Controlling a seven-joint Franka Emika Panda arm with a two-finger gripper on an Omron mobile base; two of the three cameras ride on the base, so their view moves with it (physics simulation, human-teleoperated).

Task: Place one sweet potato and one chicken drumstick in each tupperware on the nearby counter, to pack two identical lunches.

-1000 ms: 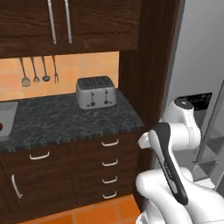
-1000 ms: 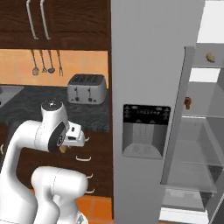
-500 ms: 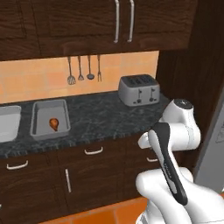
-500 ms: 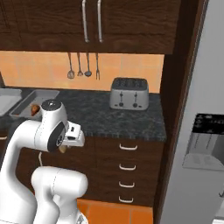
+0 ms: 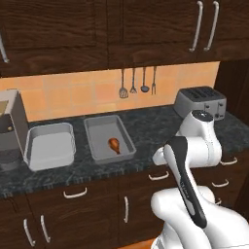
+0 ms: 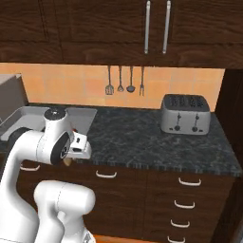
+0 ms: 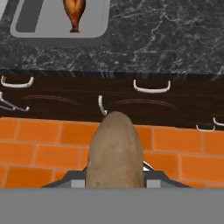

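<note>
The robot's two-finger gripper (image 7: pixel 114 175) is clenched around a smooth tan-orange oblong sweet potato (image 7: pixel 114 151), held out over the orange tiled floor (image 7: pixel 39 153) in front of the dark brown cabinets (image 7: pixel 65 103). Beyond it, on the black-grey marbled counter (image 5: pixel 155 126), the right-hand shallow pale grey tupperware tray (image 5: pixel 99 130) already holds a red-brown chicken drumstick (image 5: pixel 114 144); the left tray (image 5: pixel 48 145) looks empty. The potato would best be carried up over the counter edge and lowered beside the drumstick before letting go.

the white arm folds tightly above its base, its gripper (image 7: pixel 114 173) closed on the sweet potato (image 7: pixel 114 151) (fingertips mostly hidden behind it), pointing downward.
</note>
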